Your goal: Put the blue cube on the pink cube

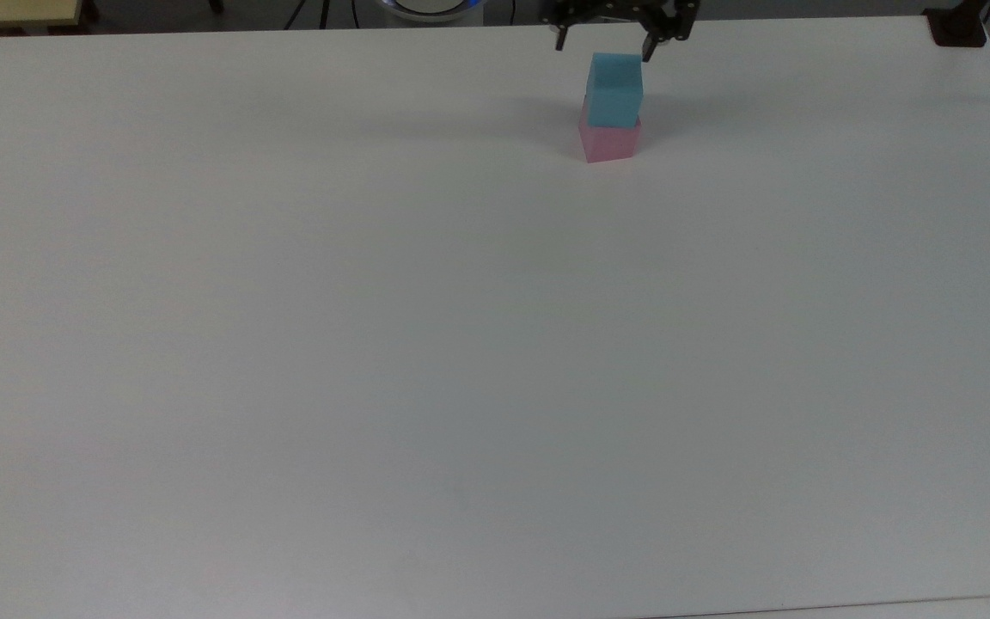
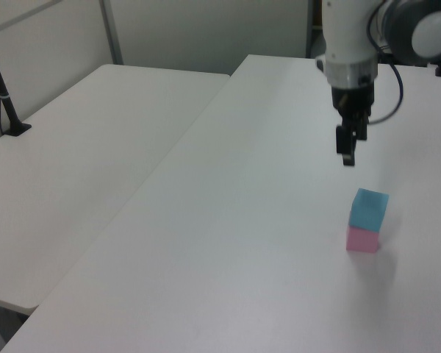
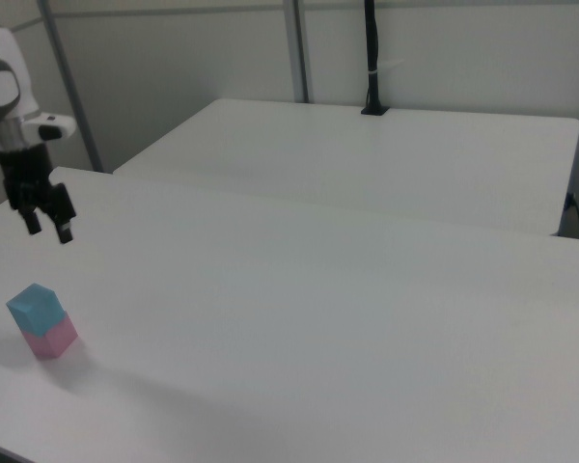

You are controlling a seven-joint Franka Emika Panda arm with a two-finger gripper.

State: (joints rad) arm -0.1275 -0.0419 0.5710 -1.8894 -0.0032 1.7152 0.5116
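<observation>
Status: the stacking looks done. The blue cube (image 1: 614, 88) sits on top of the pink cube (image 1: 608, 142), the two touching face to face, with nothing else bearing on either. In the left view the blue cube (image 2: 369, 209) is turned a little against the pink cube (image 2: 363, 240) below it, so the edges do not line up exactly, but it rests flat and shows no lean. The right view shows the same pair, blue cube (image 3: 35, 305) over pink cube (image 3: 51, 337), near the right view's left edge of the table (image 3: 347, 318).

Claw: the gripper (image 2: 347, 144) hangs well above the stack and off to the left view's left of it, fingers spread apart, holding nothing. In the top view the gripper (image 1: 604, 36) is at the far edge of the table (image 1: 461, 344), just beyond the stack; in the right view the gripper (image 3: 46, 224) is above and clear of the cubes.

Remaining, as a judgement: nothing on the cubes themselves; at most the arm has to get clear.

Count:
- blue cube: one
- pink cube: one
- gripper: one, on one arm
- tables: two, the near one bearing the stack, a second table (image 2: 73, 147) beside it
- black posts (image 3: 372, 58): one on the second table, another at the near table's edge
</observation>
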